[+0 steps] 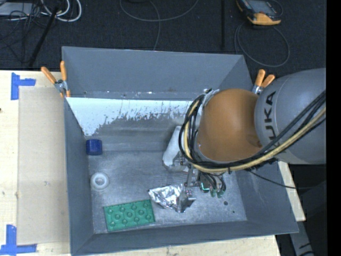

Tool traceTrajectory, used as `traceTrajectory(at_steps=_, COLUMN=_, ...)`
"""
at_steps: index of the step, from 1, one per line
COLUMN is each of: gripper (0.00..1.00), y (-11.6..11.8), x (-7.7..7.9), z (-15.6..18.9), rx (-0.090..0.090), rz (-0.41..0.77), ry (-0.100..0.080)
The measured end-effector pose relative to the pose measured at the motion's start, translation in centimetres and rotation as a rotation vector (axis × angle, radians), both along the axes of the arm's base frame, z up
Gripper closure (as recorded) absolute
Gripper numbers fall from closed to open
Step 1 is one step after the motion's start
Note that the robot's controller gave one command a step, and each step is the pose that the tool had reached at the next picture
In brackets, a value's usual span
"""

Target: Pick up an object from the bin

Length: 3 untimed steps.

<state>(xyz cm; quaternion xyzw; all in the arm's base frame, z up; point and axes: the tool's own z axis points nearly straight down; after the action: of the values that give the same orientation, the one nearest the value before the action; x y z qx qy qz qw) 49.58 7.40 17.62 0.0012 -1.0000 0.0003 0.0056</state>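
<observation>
With the gripper [187,192] low at the foil wad [166,197] near the bin [160,79] front, grip state indiscernible, centre on its bulk, close gently, lift straight.

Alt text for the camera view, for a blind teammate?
The hand is down at a crumpled silver foil wad low in the grey bin. A green studded plate, a pale round cap and a blue block lie leftward.

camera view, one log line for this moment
tool low at right edge of crumpled foil, front middle of bin | grasp: cannot tell | also in bin: green studded plate, white ring, blue block
</observation>
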Motion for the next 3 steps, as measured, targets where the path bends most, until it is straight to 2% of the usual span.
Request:
traceTrajectory(at_steps=1, gripper=0.0, y=-1.94, x=-0.41, z=-10.39, rx=0.003, rz=0.169, ry=-0.017)
traceTrajectory(at_steps=2, gripper=1.0, y=-1.92, x=-0.29, z=-10.13, rx=0.004, rz=0.166, ry=-0.021)
traceTrajectory(at_steps=3, gripper=1.0, y=-1.33, x=-0.17, z=-10.11, rx=-0.001, rz=0.357, ry=-0.024)
